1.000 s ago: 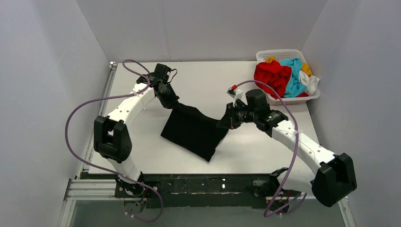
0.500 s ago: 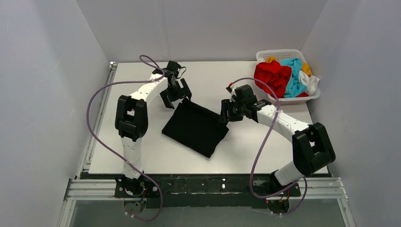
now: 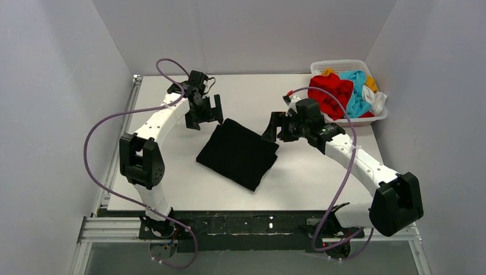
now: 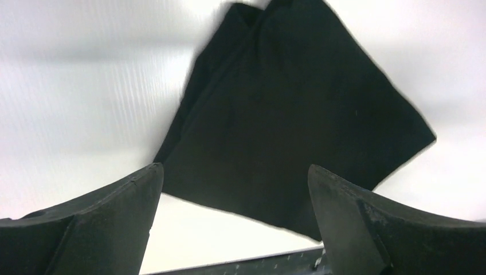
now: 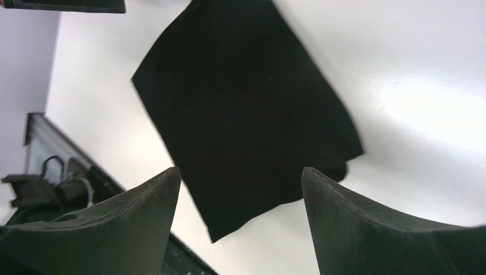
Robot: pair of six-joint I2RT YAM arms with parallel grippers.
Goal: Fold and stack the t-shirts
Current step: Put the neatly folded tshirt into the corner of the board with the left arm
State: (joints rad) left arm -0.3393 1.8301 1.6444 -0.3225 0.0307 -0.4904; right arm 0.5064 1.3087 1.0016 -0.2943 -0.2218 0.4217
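Note:
A black t-shirt (image 3: 238, 153) lies folded and flat in the middle of the white table (image 3: 321, 177). My left gripper (image 3: 205, 117) hovers open just beyond the shirt's far left corner, nothing between its fingers. My right gripper (image 3: 273, 127) stands open by the shirt's right corner, also empty. In the left wrist view the black t-shirt (image 4: 286, 126) lies beyond the spread left gripper (image 4: 235, 168). The right wrist view shows the black t-shirt (image 5: 240, 103) past the wide right gripper (image 5: 240, 171). Red (image 3: 328, 94), light blue (image 3: 358, 94), white (image 3: 378, 104) and orange-yellow (image 3: 371, 83) t-shirts are heaped in the basket.
The white lattice basket (image 3: 339, 63) stands at the table's far right corner, close behind my right arm. Grey walls enclose the table on three sides. A black metal rail (image 3: 246, 224) runs along the near edge by the arm bases.
Both grippers have opened and let go of the black t-shirt, which has dropped flat onto the table. Both have drawn back a little from its corners.

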